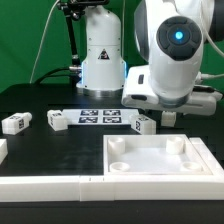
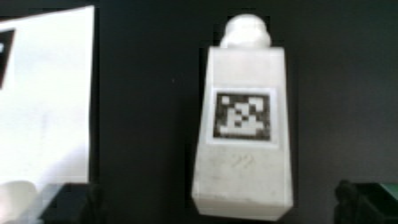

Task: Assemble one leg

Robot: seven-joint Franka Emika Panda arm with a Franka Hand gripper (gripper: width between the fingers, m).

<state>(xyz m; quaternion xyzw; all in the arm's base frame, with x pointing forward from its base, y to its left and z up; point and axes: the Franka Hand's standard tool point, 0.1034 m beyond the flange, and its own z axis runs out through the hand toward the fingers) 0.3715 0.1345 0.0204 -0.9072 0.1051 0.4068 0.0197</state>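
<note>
Nearest the exterior camera a large white tray [image 1: 150, 178] with a raised rim is seen, well apart from the gripper [image 2: 214, 203] and on the camera's side of it. Round sockets can be made out in its corners, and none is filled. A long white bar [image 1: 45, 186] is laid just beside the tray, likewise well away from the gripper. The marker board [image 1: 100, 118] is found near the gripper's working spot, and the flat white sheet at the edge of the wrist view is judged to be the same board.

The leg [image 2: 246, 120] is laid flat on the black table [image 1: 40, 100] directly under the gripper, tag upward. One end is set between the fingers [image 2: 64, 205], and a small peg is borne at the end away from them. The fingers are spread wide, one to each side of the leg, and no contact is shown. Other small blocks [image 1: 58, 120] are scattered on the table further off.

The task is judged barely begun: the leg has not been gripped, and lifting, carrying and fitting into a socket are all left to be done.
</note>
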